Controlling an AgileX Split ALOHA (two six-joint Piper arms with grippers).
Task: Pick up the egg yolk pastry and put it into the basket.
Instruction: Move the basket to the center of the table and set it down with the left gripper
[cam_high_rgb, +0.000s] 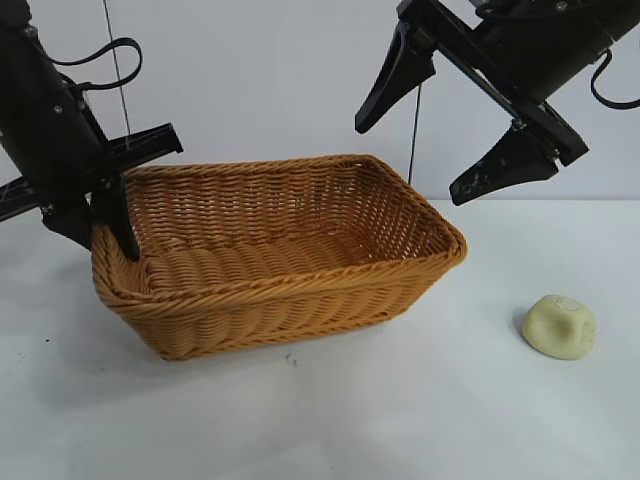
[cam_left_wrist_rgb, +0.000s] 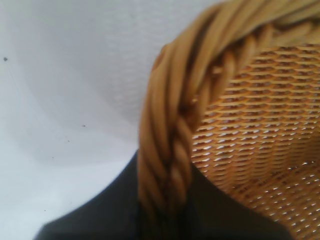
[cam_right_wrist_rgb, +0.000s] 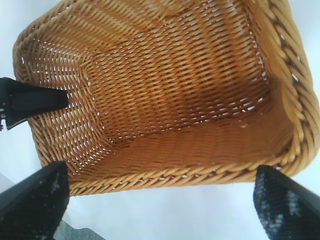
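Egg yolk pastry (cam_high_rgb: 559, 326) on the white table (cam_high_rgb: 400, 420), well apart from the wicker basket (cam_high_rgb: 300, 290), out past its right end, untouched. Left gripper (cam_high_rgb: 108, 222) at the basket's left end, fingers clamped astride the braided rim (cam_left_wrist_rgb: 170, 145), one finger inside the wall and one outside. Right gripper (cam_high_rgb: 455, 125) up in the air above the basket's right rear corner, fingers spread wide and holding nothing, aimed down into the empty basket rather than at the pastry.

Pick not yet begun, judging by this layout.

Likely trouble from here:
- Basket tipped or dragged if the left arm pulls on the rim; light wicker, easily shifted, and then a moving target for the drop.
- Right fingers catching the near rim on the way across to the pastry, given the low start above the corner.
- Pastry soft-looking and domed: too hard a squeeze and a dent or a split; too shallow a pinch and a roll out of the grip.
- Release from too high, with a bounce off the sloping wall.
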